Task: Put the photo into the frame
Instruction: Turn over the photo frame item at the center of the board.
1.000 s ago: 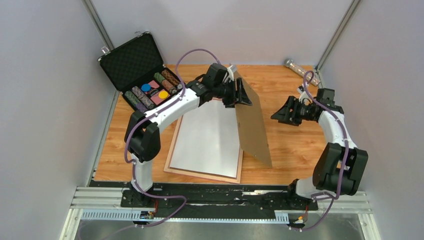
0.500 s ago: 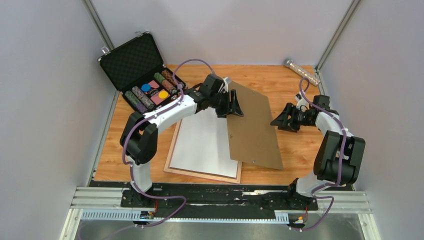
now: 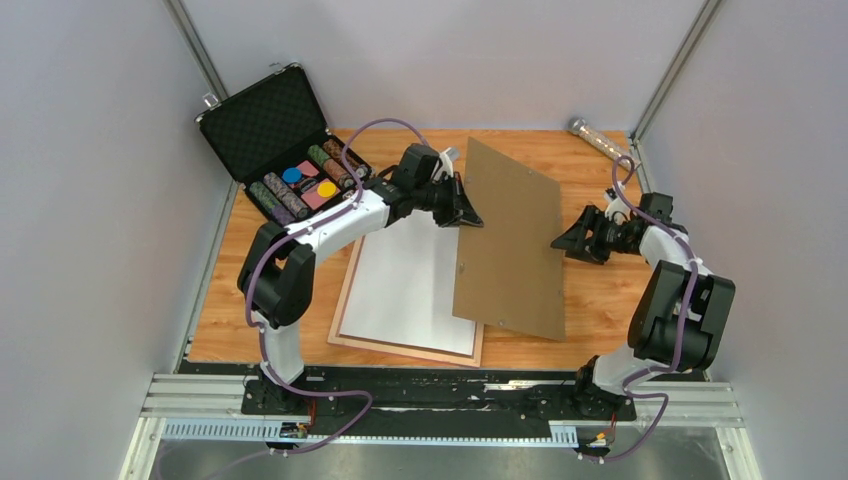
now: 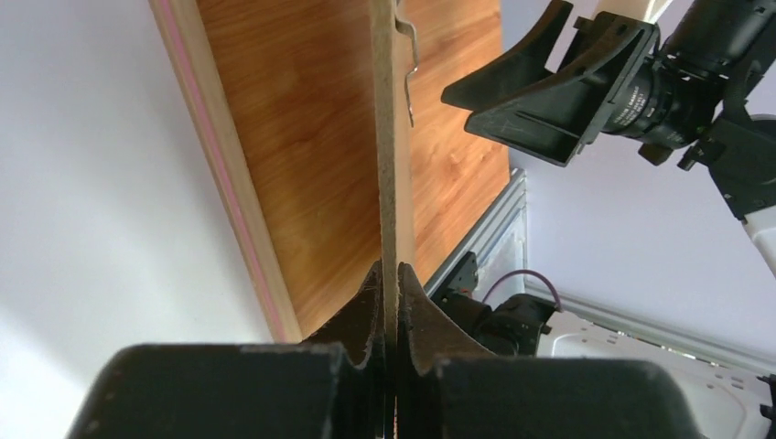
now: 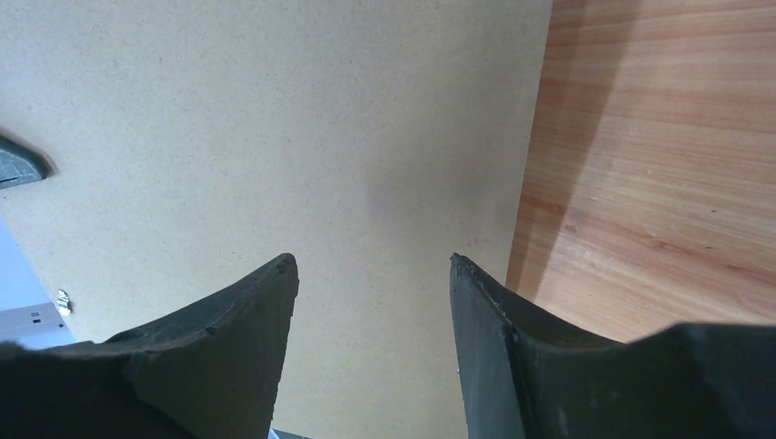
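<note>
Your left pincer grips the board edge-on, tilted aside to uncover the frame; your right pincer waits open and empty beside it.

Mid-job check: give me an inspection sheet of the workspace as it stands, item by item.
Surface: orange-brown wooden tabletop, no spills seen.
Job's things: thin-railed light wood picture frame lies flat; white rectangular sheet lies inside it, printed side not visible.
Clutter: open black foam-lined case holding rolls and coloured discs, back left; shiny metal tube, back right.
Grippers: left claw shut on the edge of the flat brown backing board, which overlaps the frame's right side in the top view; right claw open, facing the board, no contact seen.
Cables: purple cables loop along both arms, no snag seen.
Surroundings: plain grey walls; metal rails at their corners; black and metal mounting strip along the front.
</note>
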